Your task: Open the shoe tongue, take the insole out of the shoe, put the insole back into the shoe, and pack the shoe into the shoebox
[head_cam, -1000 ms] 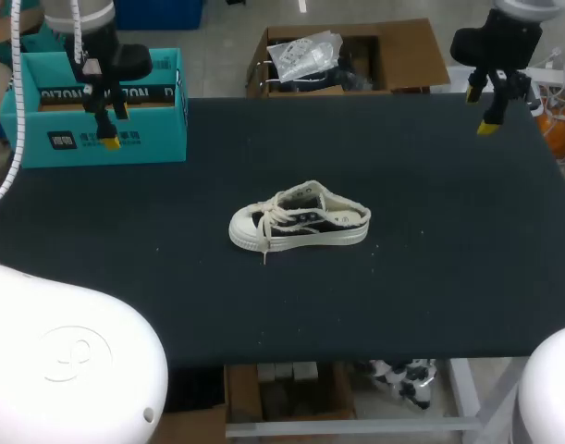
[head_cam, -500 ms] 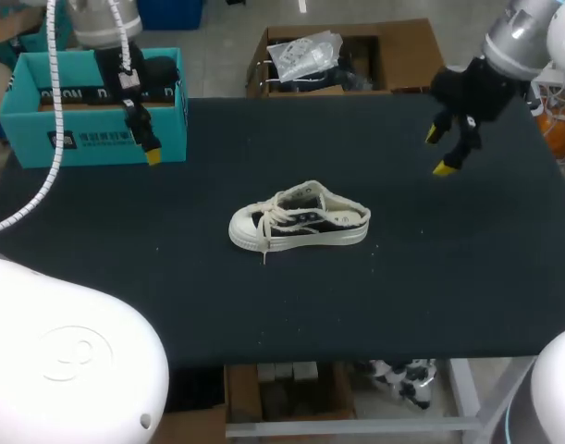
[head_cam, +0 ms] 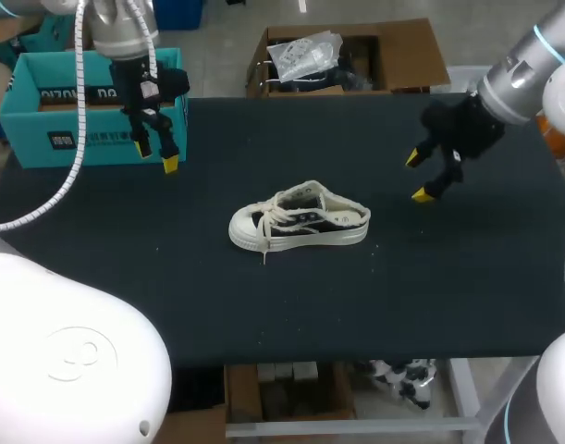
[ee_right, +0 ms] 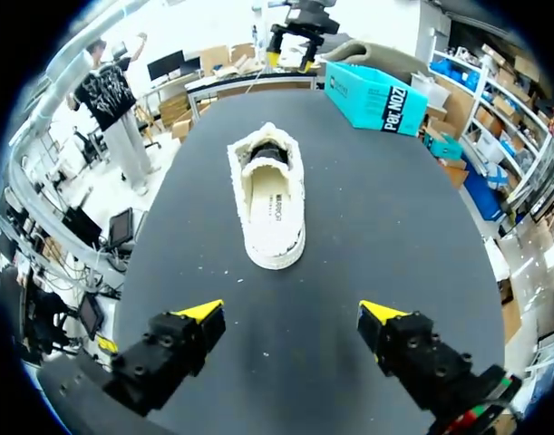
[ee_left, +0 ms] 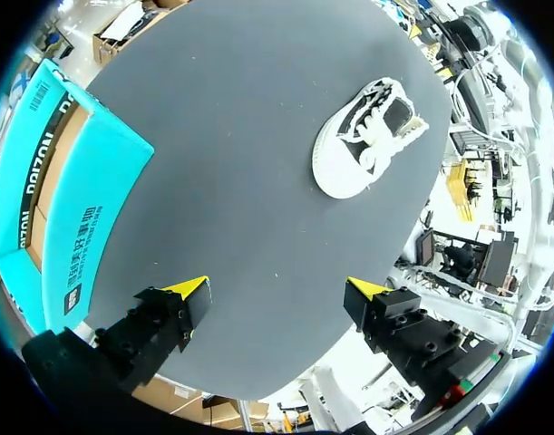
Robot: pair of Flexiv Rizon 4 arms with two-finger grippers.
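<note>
A small cream and black canvas shoe [head_cam: 299, 218] lies in the middle of the black table [head_cam: 448, 277], toe to the left, laces loose; the insole is visible. The teal shoebox [head_cam: 88, 106] stands at the back left corner. My left gripper [head_cam: 157, 154] hangs open over the table just in front of the box, left of the shoe. My right gripper [head_cam: 418, 176] hovers open to the right of the shoe's heel. In the left wrist view the open gripper [ee_left: 277, 290] has the shoe [ee_left: 367, 136] well ahead and the box [ee_left: 63, 199] beside it. The right wrist view has the shoe [ee_right: 272, 204] straight ahead of the open gripper [ee_right: 290, 317], heel nearest.
The shoebox [ee_right: 376, 95] and my left arm's gripper [ee_right: 295, 50] show beyond the shoe in the right wrist view. The table's right edge lies close behind my right gripper.
Both arms have come down and inward toward the shoe: the left from over the box to the table in front of it, the right from the back right corner leftward. Both grippers stayed open.
</note>
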